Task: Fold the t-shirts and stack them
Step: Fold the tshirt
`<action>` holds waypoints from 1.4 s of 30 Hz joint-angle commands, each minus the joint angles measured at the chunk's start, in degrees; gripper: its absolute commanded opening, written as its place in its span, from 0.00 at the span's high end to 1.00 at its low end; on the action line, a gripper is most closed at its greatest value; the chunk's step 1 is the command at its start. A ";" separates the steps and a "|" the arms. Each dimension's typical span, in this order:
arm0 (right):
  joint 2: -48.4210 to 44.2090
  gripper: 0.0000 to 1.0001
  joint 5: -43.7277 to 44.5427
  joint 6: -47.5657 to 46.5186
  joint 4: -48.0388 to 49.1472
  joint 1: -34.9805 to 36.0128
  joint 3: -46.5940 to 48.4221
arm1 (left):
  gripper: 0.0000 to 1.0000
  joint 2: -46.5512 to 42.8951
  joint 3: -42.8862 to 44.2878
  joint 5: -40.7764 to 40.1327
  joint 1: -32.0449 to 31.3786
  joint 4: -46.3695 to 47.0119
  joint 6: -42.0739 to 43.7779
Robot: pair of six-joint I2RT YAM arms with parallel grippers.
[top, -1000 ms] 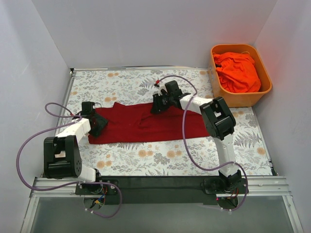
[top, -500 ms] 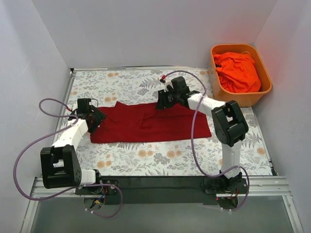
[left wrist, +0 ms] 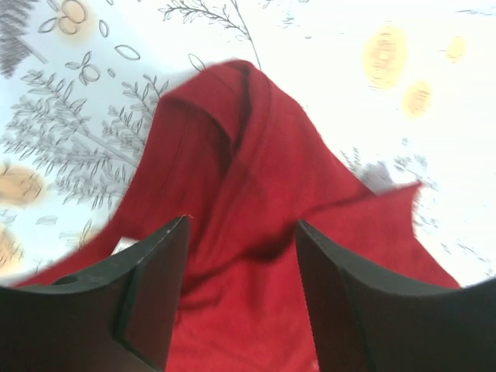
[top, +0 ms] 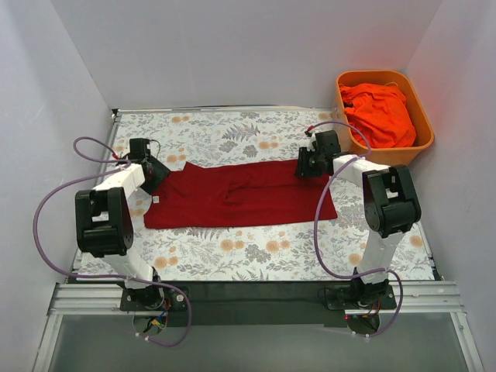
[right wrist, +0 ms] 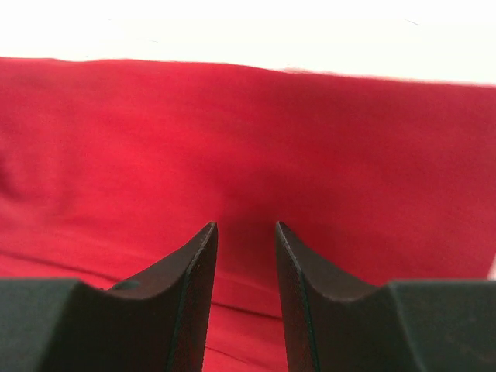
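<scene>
Mid-scene, red shirt (top: 248, 194) flat: left gripper (left wrist: 242, 223) gapes astride left end; right gripper (right wrist: 245, 226) barely parted over far-right edge. Both empty.

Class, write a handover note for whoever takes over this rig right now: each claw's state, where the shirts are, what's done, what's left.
Left claw: open, at the left end of the crimson shirt, nothing gripped.
Right claw: slightly open, over that shirt's far right edge, nothing gripped.
Crimson shirt: a long flat band on the table, apparently part-folded.
Orange-red shirt: bunched in the orange tub, unfolded.
Left to do: finish folding the crimson shirt, fold the orange-red one, stack both.
</scene>
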 commanded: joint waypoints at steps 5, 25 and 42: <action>-2.70 0.64 5.34 1.30 -1.20 -5.94 -4.71 | 0.53 7.58 3.27 -4.57 0.32 0.48 -0.23; -15.43 0.60 -0.89 -0.89 -3.13 -0.59 -6.91 | 0.22 -1.73 7.84 7.01 -3.19 10.31 21.99; -26.42 0.55 -5.73 -1.77 -3.04 6.89 -18.15 | 0.58 14.44 16.80 33.75 -5.29 12.87 42.66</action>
